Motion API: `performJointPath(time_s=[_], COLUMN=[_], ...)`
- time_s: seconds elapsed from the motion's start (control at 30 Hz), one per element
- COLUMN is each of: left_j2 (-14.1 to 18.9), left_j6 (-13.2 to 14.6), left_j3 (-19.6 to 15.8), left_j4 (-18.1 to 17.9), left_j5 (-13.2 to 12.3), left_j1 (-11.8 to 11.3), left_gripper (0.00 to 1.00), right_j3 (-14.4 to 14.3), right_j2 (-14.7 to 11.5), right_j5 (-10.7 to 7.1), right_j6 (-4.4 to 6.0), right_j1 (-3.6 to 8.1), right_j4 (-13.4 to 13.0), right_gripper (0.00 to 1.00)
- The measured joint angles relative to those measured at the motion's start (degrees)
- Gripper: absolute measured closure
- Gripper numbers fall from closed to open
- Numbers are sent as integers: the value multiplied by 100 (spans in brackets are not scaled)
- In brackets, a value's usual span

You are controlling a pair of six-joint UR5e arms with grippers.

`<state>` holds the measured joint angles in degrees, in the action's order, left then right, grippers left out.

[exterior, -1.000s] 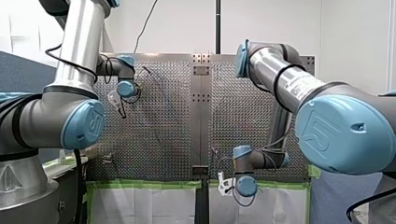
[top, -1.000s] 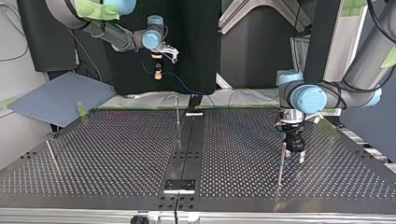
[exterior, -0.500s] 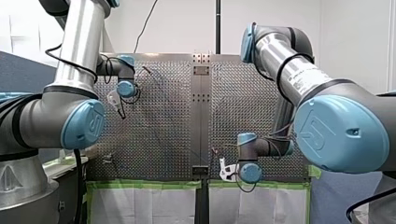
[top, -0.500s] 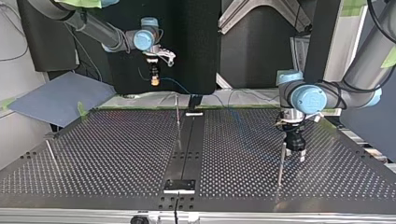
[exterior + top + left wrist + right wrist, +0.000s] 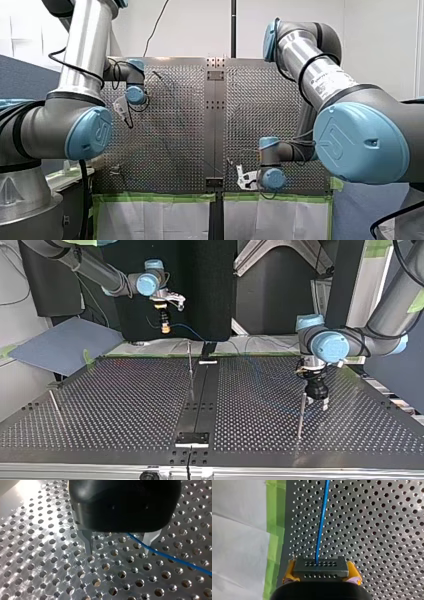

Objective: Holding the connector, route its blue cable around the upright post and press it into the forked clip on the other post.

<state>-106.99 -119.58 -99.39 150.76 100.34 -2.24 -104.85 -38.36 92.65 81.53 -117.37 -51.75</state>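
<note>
Starting with the right wrist view, I see my right gripper (image 5: 320, 570) clenched on the one connector (image 5: 320, 567), yellow pads (image 5: 355, 572) on its two sides, and the one blue cable (image 5: 321, 527) running straight ahead over the table (image 5: 387, 530). In the left wrist view my left gripper (image 5: 120, 551) grasps nothing; its metal fingers (image 5: 88, 542) stand apart, low over the holes, and the cable crosses close by one of them. In the top view my right gripper holds the connector aloft above the far edge, the cable falling away from it. I count three posts there: one at the middle (image 5: 190, 365), one leaning at the view's left (image 5: 54, 405), and one just beside my left gripper (image 5: 301, 415); which bears the clip I cannot tell. The front view adds only that the two grippers are well apart. I judge the cable light and limp, so it wants steady tension to wrap; the connector is stiff and the proper hold; the cable's root should not be yanked.
</note>
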Motion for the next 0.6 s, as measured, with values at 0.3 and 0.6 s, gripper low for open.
performJointPath(time_s=[0.3,0.6], left_j2=[0,2], left_j6=[43,1], left_j3=[0,-2], left_j4=[83,340], left_j5=[130,223], left_j1=[7,63], left_gripper=[0,0], right_j3=[-322,-506], right_j2=[-190,-638], right_j5=[-160,-229], right_j6=[54,277], right_j1=[137,271], right_j4=[-259,-270], right_gripper=[100,100])
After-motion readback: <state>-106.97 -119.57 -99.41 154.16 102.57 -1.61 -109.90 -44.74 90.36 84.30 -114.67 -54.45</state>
